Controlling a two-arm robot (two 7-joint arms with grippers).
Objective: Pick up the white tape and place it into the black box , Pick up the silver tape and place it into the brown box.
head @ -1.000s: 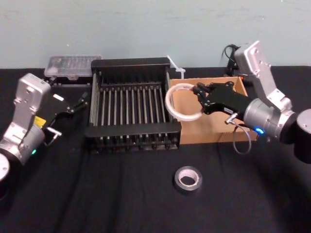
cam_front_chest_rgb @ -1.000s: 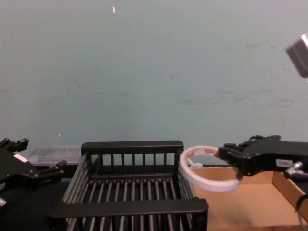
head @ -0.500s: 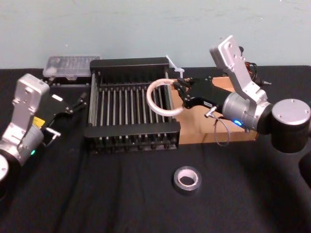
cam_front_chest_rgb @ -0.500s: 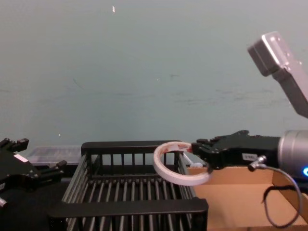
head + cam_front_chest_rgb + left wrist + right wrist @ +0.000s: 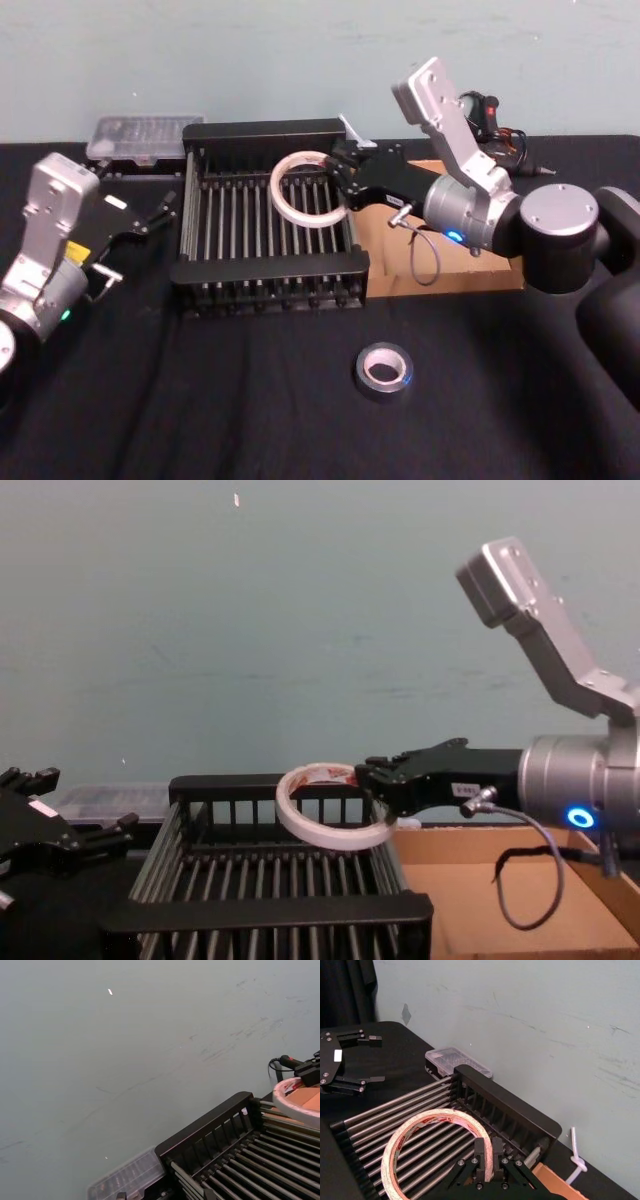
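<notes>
My right tool, centre frame, is clamped on the white tape, holding it above the black box, not yet released. The silver tape lies untouched on the counter, lower centre. The brown box sits at right. My left tool rests open at left.

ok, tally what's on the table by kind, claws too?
Tapes: 2, white tape in right claw above black box, silver tape on table.
Boxes: 2, black box, brown box.
Clear case: 1.
Claws: 2, left claw parked at left.
Total: 7.
</notes>
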